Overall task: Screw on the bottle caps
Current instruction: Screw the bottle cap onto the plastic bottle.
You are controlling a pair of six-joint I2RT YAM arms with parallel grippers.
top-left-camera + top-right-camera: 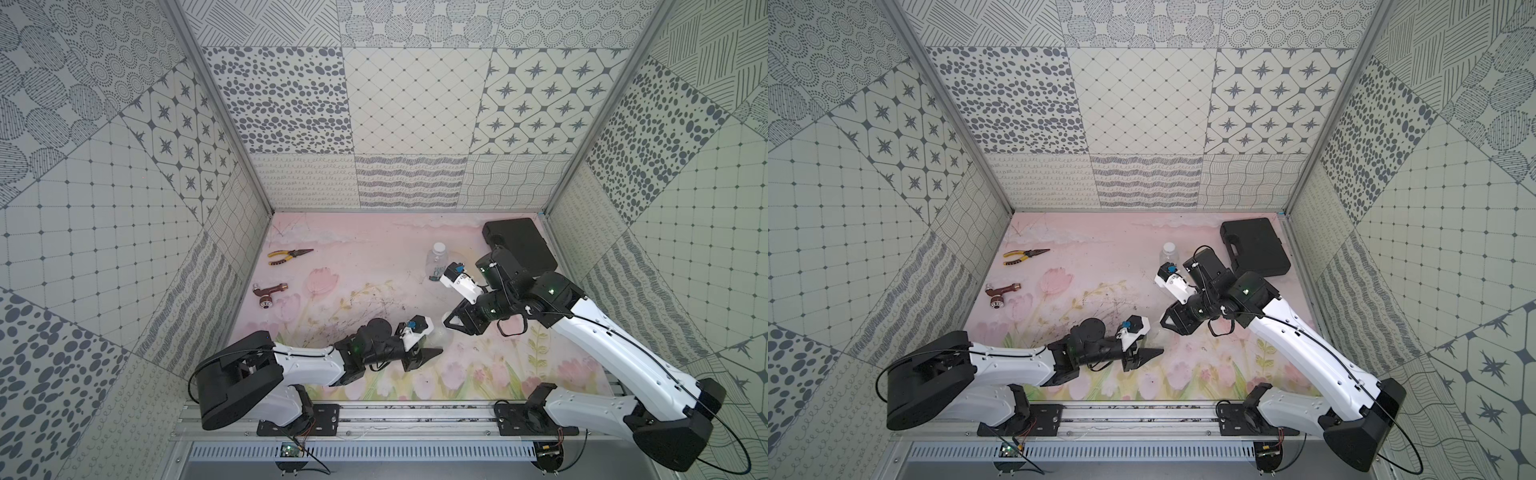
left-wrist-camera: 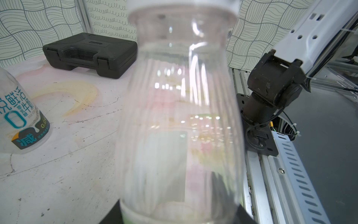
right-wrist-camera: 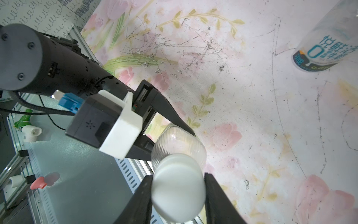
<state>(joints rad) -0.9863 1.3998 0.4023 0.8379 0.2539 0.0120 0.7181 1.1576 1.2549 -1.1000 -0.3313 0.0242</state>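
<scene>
One white cap sat on the mouth of the ribbed bottle, pinched between the two black fingers of the right gripper, whose jaws were clenched on the cap's sides. This was the only cap that could be counted with certainty.

There were two bottles. The ribbed bottle, clear with one pale rectangular label low on its body, was held upright in the air above the front middle of the floral mat. The left gripper grasped it, one finger pressed to each side of its body. In the left wrist view it filled most of the picture and looked blurred. The labelled bottle, with blue and white print, stood upright farther back on the mat, well apart from both grippers. Its top looked pale in both top views, but whether a cap sat on it could not be told.

Beyond the bottles there were three other things on the mat. One closed black case lay at the far right corner. One pair of yellow-handled pliers lay at the far left. One brown tool lay just in front of the pliers. The two arms reached in from the front rail, their grippers meeting at the ribbed bottle.
</scene>
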